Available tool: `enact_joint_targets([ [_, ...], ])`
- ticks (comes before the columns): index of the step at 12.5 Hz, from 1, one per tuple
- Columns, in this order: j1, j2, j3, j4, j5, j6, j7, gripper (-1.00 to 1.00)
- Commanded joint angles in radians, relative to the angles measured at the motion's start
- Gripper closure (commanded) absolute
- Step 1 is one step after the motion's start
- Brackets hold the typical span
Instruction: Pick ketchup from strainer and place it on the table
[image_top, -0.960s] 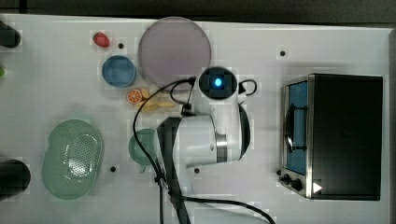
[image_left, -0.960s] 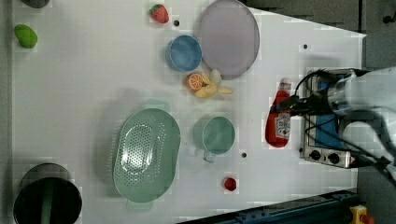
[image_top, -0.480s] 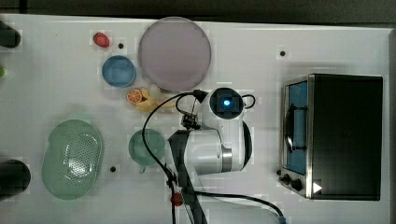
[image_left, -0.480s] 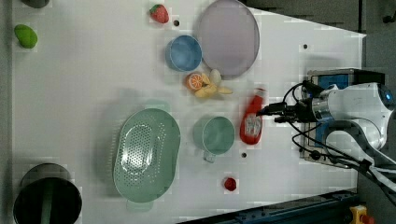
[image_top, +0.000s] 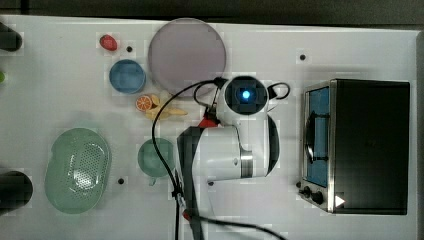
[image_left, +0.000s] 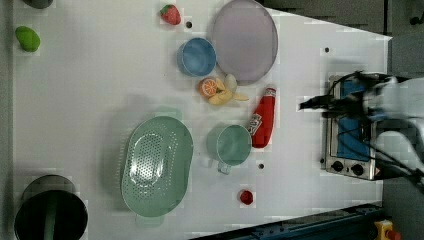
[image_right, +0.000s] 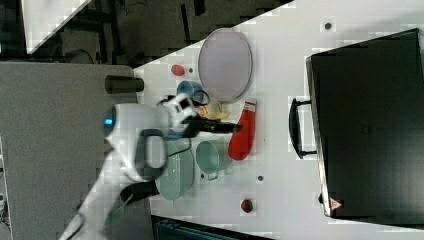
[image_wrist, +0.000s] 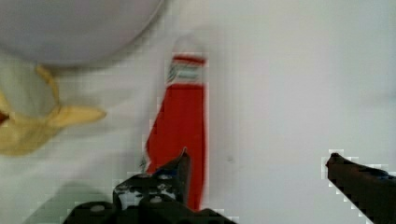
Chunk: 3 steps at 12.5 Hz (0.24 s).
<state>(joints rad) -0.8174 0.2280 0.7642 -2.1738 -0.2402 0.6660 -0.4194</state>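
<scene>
Release looks complete. In the top view, the red ketchup squeeze bottle (image_top: 206, 122) is mostly hidden under the arm. In the left view, it is seen lying on the white dotted worktop (image_left: 90, 90), outside the pale green perforated strainer (image_left: 156, 171), toward the middle. In the wrist view, the tool (image_wrist: 259, 165) is spread apart, gripping nothing; a lift away is judged next.

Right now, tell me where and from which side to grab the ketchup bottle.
Grip the ketchup across its red body, mid-length, coming straight down from above. It lies flat on the table, cap towards the plate, with the green cup close beside its base, so keep the pincer away from that end.
</scene>
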Motion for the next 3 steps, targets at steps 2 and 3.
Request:
enact_joint_targets([
  [2,0.001,-0.166,0.019,0.201,0.096,-0.208,0.224,-1.0],
  [3,0.001,-0.186,0.016,0.245,0.145,-0.287,0.304,-1.0],
])
